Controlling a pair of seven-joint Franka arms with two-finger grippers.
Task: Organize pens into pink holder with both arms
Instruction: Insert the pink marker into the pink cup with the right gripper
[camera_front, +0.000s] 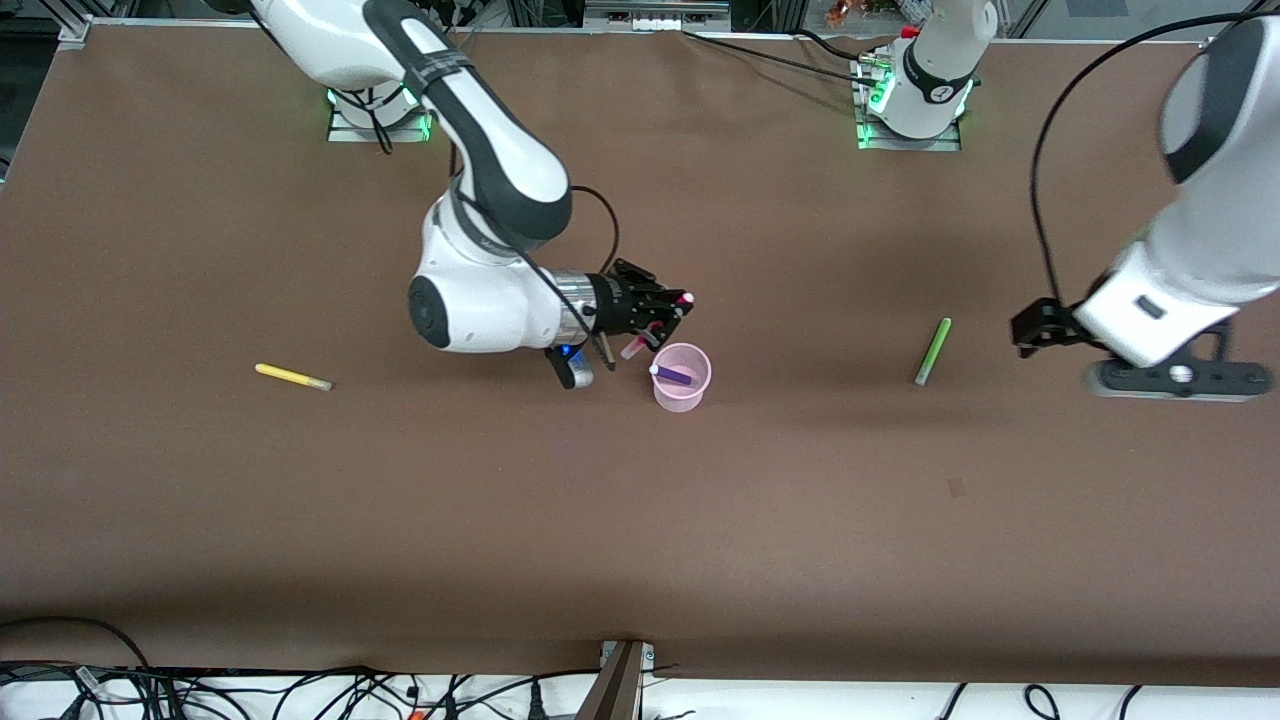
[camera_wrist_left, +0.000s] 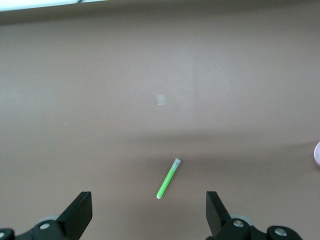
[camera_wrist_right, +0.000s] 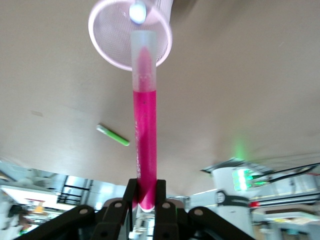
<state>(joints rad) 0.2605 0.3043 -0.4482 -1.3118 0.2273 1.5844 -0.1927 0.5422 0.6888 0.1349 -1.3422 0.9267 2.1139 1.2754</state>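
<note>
The pink holder (camera_front: 690, 392) stands mid-table with the purple pen (camera_front: 673, 376) leaning inside it. My right gripper (camera_front: 662, 322) is shut on the magenta-pink pen (camera_front: 640, 345), held tilted with its pale end just above the holder's rim. In the right wrist view the pen (camera_wrist_right: 145, 125) points at the holder's mouth (camera_wrist_right: 110, 40). The light green pen (camera_front: 933, 351) lies on the table toward the left arm's end. My left gripper (camera_front: 1035, 328) hovers open and empty beside it, and its wrist view shows the pen (camera_wrist_left: 168, 178) ahead of the fingers (camera_wrist_left: 80, 212). The yellow pen (camera_front: 292, 377) lies toward the right arm's end.
The brown table (camera_front: 640, 520) stretches wide toward the front camera. Both arm bases (camera_front: 905, 110) stand along the edge farthest from the front camera. Cables hang along the edge nearest it.
</note>
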